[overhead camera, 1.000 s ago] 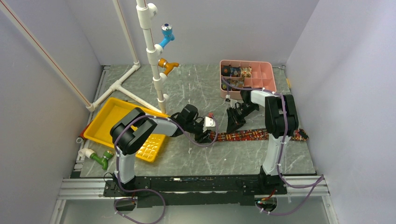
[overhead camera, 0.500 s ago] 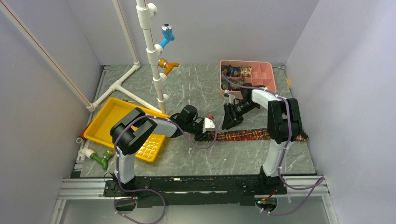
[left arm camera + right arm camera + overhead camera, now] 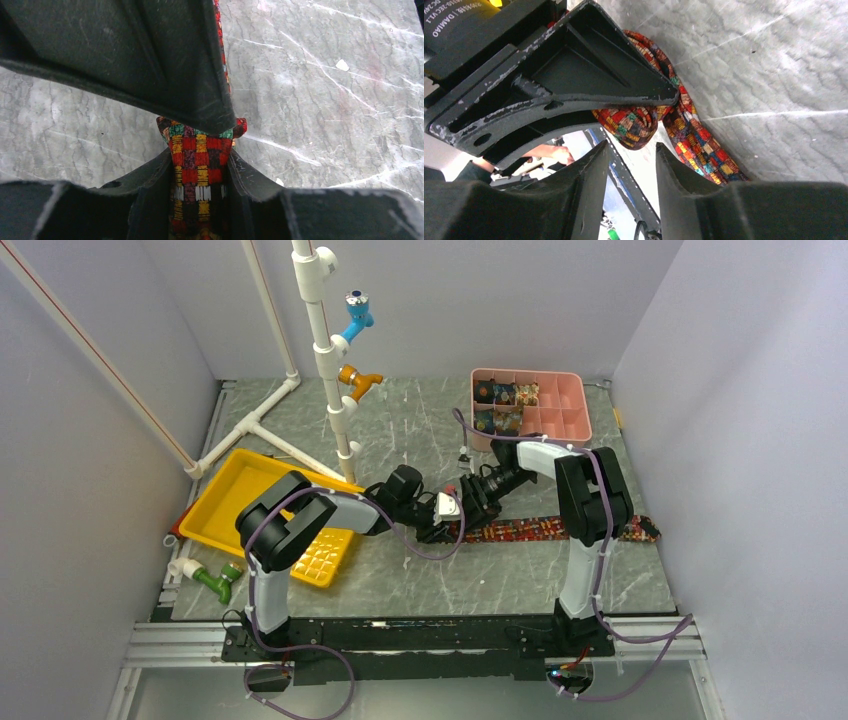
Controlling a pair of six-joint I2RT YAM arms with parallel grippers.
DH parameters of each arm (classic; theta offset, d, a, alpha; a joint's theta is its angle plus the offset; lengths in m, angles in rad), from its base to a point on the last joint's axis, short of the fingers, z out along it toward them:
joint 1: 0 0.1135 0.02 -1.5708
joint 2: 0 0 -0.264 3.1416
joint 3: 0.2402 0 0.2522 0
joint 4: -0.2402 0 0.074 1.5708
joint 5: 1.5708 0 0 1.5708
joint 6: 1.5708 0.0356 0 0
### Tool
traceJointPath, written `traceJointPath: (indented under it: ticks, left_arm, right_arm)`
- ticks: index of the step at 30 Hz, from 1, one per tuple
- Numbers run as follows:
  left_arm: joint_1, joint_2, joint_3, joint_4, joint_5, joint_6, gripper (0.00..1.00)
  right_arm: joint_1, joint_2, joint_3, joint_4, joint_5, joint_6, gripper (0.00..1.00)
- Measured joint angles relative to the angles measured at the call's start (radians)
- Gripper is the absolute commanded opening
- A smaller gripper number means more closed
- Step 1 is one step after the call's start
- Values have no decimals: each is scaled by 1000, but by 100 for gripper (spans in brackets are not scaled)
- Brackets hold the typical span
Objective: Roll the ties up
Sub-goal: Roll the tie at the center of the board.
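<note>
A necktie (image 3: 550, 530) with red, dark and gold checks lies as a flat strip across the table's right half. My left gripper (image 3: 443, 523) is shut on the tie's left end, which is curled into a small loop; in the left wrist view the tie (image 3: 199, 150) sits pinched between my fingers (image 3: 250, 180). My right gripper (image 3: 470, 497) is open and empty, right next to the left one. In the right wrist view the loop (image 3: 634, 122) hangs just beyond my open right gripper (image 3: 631, 165), under the left gripper's black finger (image 3: 589, 75). Several rolled ties (image 3: 505, 395) sit in a pink box.
The pink compartment box (image 3: 575, 405) stands at the back right. A yellow tray (image 3: 240, 505) lies at the left beside a white pipe stand (image 3: 330, 360) with blue and orange fittings. A green fitting (image 3: 215, 580) lies near the front left.
</note>
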Motion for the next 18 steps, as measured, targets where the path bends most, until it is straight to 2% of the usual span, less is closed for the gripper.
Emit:
traceJointPath:
  ticks: [3,5,7,9,12,18]
  left_arm:
    - [0,0,0,0,0,0,39]
    - [0,0,1,-1,0,0,42]
    - [0,0,2,-2,1,0,55]
    - [0,0,2,-5,5,0,69]
    - [0,-12,-25,21,0,-6,82]
    - [7,-71,-113,66,-5,-25,94]
  right_arm:
    - [4,8,0,23,-1,15,29]
    - [5,20,0,34,-6,19,15]
    - [6,37,1,37,-13,23,0]
    - [7,51,1,38,-13,23,0]
    - [7,54,1,39,0,23,0]
    - [7,54,1,39,18,16,0]
